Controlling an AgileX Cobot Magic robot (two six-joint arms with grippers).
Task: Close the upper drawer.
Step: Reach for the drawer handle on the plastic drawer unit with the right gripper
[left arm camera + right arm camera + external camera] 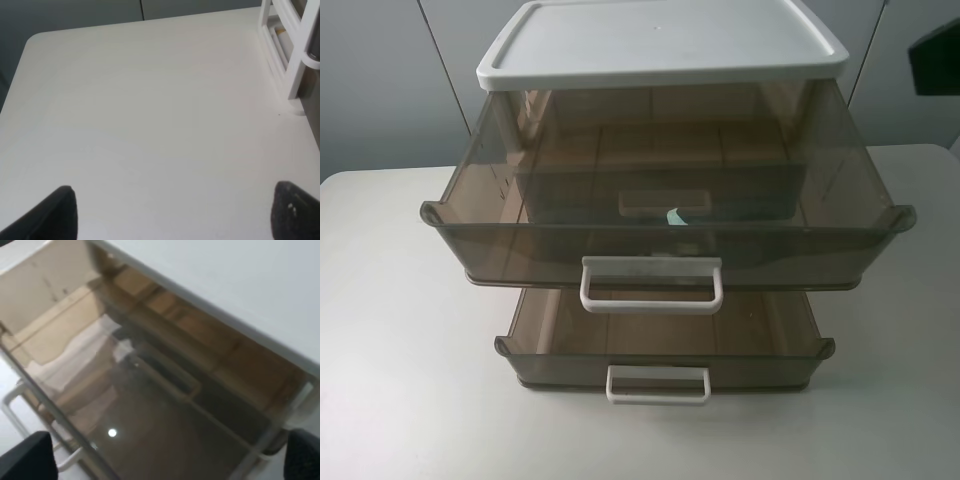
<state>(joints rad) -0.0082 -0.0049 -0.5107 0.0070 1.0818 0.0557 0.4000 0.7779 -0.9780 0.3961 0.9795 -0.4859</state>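
Note:
The upper drawer point(665, 215) is smoky brown and translucent and stands pulled far out from under the white lid point(660, 40). Its wide white loop handle point(652, 283) faces the front. My right gripper point(165, 460) is open, with dark fingertips point(27, 457) wide apart. It is off to the right of the upper drawer point(150, 390), moving fast, and touches nothing. My left gripper point(175, 215) is open and empty over the bare table, with the cabinet's white frame point(292, 50) off to one side. Neither gripper's jaws show in the exterior high view.
A shallower drawer point(665, 345) with a smaller white handle point(658, 384) is also pulled out below the upper one. A third drawer front point(665, 195) shows through the upper drawer. The white table point(400, 330) extends on both sides. A dark shape point(935, 60) sits at the top right.

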